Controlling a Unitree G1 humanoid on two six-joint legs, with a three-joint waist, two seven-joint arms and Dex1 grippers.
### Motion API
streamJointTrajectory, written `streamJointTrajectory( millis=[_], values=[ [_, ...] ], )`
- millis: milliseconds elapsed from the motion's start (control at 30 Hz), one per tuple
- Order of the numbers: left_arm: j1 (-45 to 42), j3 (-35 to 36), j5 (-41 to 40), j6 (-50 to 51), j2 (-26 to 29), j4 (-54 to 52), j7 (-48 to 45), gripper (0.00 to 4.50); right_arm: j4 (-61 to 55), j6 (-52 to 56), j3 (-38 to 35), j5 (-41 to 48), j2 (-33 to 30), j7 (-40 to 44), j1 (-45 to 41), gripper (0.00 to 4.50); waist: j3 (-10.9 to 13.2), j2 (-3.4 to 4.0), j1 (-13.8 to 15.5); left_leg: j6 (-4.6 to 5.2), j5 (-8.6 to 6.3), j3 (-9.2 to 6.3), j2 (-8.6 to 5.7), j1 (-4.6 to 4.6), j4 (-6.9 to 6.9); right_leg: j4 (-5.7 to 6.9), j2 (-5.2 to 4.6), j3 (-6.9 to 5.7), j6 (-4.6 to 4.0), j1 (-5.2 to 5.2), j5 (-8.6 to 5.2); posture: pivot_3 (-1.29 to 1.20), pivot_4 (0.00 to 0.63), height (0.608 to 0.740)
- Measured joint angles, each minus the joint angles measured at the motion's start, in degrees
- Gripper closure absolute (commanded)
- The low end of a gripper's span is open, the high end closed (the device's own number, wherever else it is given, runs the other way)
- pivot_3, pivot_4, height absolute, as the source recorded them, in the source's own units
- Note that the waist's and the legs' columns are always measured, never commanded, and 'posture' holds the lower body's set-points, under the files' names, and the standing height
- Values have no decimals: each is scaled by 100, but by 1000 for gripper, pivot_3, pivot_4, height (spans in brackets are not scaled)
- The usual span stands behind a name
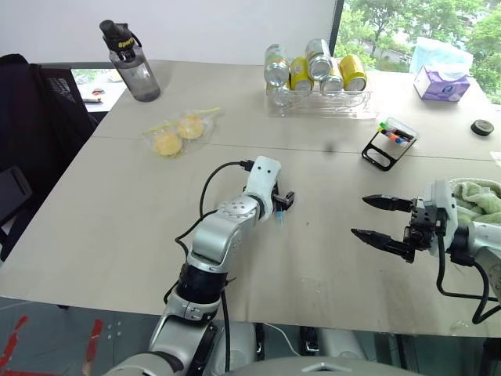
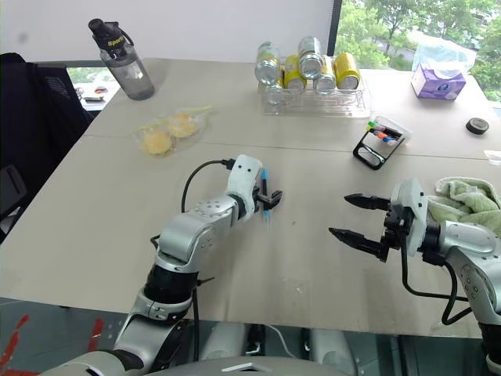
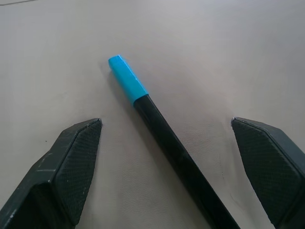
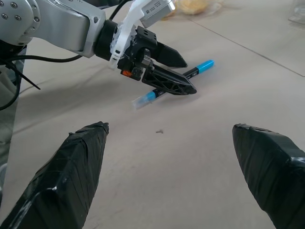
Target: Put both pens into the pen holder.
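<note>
A black pen with a light-blue cap [image 3: 127,78] lies flat on the table, and its blue ends show in the right eye view [image 2: 264,175]. My left gripper [image 1: 283,204] is open and straddles the pen's barrel [image 3: 167,140], one finger on each side, with no finger touching it. My right gripper [image 1: 359,217] is open and empty, hovering to the right of the pen and pointing left. The black pen holder [image 1: 385,149] stands at the back right with several colour-capped markers in it. I cannot tell whether the second pen is among them.
A clear tray of cans [image 1: 319,100] stands at the back centre, with a water bottle [image 1: 135,70] at the back left. A bag of yellow food [image 1: 178,135] lies left of centre. A tissue box [image 1: 441,83], a black disc [image 1: 482,127] and a green towel [image 1: 479,196] are on the right.
</note>
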Motion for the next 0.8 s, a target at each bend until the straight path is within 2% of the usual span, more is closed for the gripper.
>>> streamJointTrajectory(
  millis=[67,167,300,433,567,800],
  values=[
    [1,12,55,105,-117,-14,88,0,0,-51,-66,-3,0,1,45,51,0,0,-2,0,0,-2,0,19,-2,-4,1,0,0,19,-1,0,150,739],
    [35,57,93,253,-188,-50,180,667,0,-178,-83,-32,0,12,123,0,0,0,-12,0,-1,-5,0,74,-19,-21,2,2,0,77,-4,0,150,739],
    [38,172,183,332,-227,-67,244,2416,28,-285,-87,-88,-1,11,132,0,-2,0,-13,0,-2,-8,-3,73,-20,-21,1,2,0,78,-3,0,150,739],
    [46,359,263,363,-305,-70,331,4356,113,-386,-87,-160,-3,22,97,0,-2,0,8,0,-2,-10,-4,70,-20,-24,-1,1,0,78,-3,0,150,739],
    [71,499,265,360,-466,-83,336,4439,170,-406,-87,-185,-7,67,36,0,-2,-1,19,0,-2,-14,-6,67,-20,-30,-4,-3,0,79,-3,0,150,739],
    [243,367,226,20,-410,-157,67,4439,341,-263,43,-279,3,-17,-376,0,-1,-2,16,1,-2,-18,-7,65,-21,-32,-5,-7,0,79,-3,0,150,739]
  ],
)
